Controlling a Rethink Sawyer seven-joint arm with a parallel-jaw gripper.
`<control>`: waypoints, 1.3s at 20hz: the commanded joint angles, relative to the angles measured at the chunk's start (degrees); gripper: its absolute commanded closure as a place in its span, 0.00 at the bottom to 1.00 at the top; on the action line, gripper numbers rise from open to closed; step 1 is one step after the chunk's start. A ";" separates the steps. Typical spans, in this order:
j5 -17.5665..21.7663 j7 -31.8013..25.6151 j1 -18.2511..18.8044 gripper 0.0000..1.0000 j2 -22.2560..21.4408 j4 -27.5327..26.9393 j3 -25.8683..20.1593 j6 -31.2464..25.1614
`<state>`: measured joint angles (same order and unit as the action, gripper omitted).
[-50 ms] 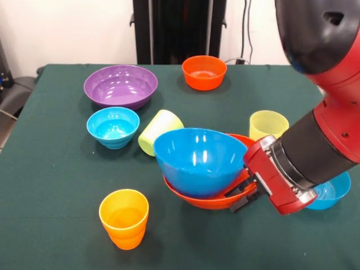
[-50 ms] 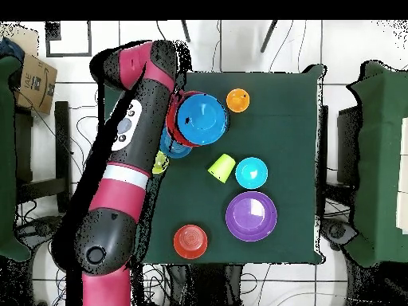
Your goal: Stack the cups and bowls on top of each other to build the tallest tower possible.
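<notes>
My gripper (image 1: 241, 196) is shut on the right rim of a large orange bowl (image 1: 209, 201). A large blue bowl (image 1: 198, 158) is nested inside it, and the pair tilts toward the camera. An orange cup (image 1: 124, 217) stands upright on its own at the front left. A lime green cup (image 1: 159, 130) lies on its side behind the bowls, and a pale yellow cup (image 1: 268, 124) stands upright to the right. From overhead, the blue bowl (image 2: 201, 118) sits beside the orange cup (image 2: 237, 100), and the arm covers the gripper.
A large purple bowl (image 1: 120, 85) and a small orange bowl (image 1: 204, 72) sit at the back. A medium blue bowl (image 1: 113, 126) is left of the green cup. Another blue bowl (image 1: 333, 191) peeks from behind the arm (image 1: 320, 140) at the right.
</notes>
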<state>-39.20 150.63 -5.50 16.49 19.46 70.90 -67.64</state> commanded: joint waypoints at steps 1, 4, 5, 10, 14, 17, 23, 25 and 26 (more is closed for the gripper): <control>1.22 4.16 1.70 1.00 -4.69 -2.24 1.24 -7.01; 0.68 3.65 2.08 1.00 -4.86 -2.76 1.84 -7.81; 0.48 3.41 2.25 1.00 -4.97 -3.03 2.09 -8.20; -0.25 2.22 3.02 1.00 -5.68 -4.00 2.91 -9.48; -0.51 1.19 3.78 1.00 -6.18 -4.66 3.13 -10.03; -0.17 0.45 4.20 1.00 -6.47 -5.27 3.57 -9.76; 2.00 -0.42 4.25 1.00 -6.56 -6.10 5.54 -7.02; 2.16 -0.27 4.03 1.00 -6.43 -5.80 5.49 -6.72; 1.94 -0.34 4.18 1.00 -6.36 -5.93 5.54 -6.87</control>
<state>-39.23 150.63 -2.16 11.52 16.39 76.69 -71.65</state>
